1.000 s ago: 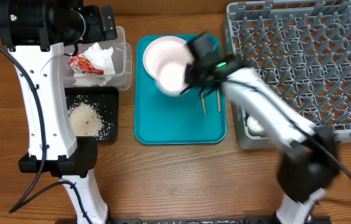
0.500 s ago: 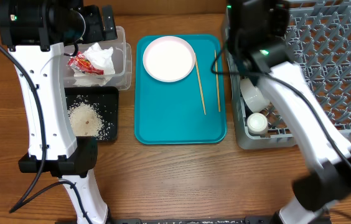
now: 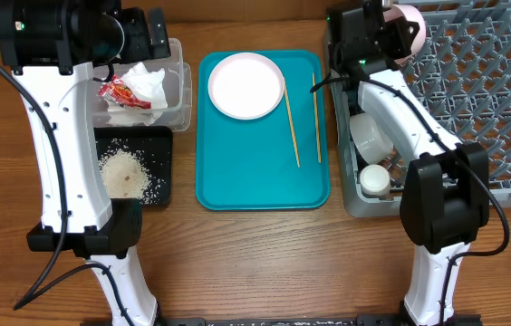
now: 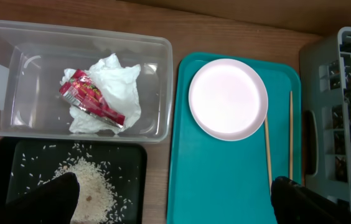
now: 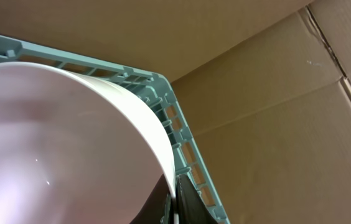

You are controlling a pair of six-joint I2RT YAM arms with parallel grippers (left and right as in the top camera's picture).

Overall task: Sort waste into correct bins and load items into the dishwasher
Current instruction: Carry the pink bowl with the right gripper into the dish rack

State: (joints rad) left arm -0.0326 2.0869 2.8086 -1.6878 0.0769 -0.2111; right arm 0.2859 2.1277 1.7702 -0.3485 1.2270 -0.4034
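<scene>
My right gripper is shut on the rim of a small white dish, held above the far left corner of the grey dishwasher rack. In the right wrist view the dish fills the left side, pinched at my gripper. A white plate and two chopsticks lie on the teal tray. A white bowl and a small cup sit in the rack's left side. My left gripper hangs open and empty above the bins.
The clear tub holds a crumpled napkin and a red wrapper. The black tray in front of it holds a pile of rice. Cardboard stands behind the rack.
The right arm lifted the dish off the teal tray and swung it right and back to the rack's far left corner. The left arm has not moved.
</scene>
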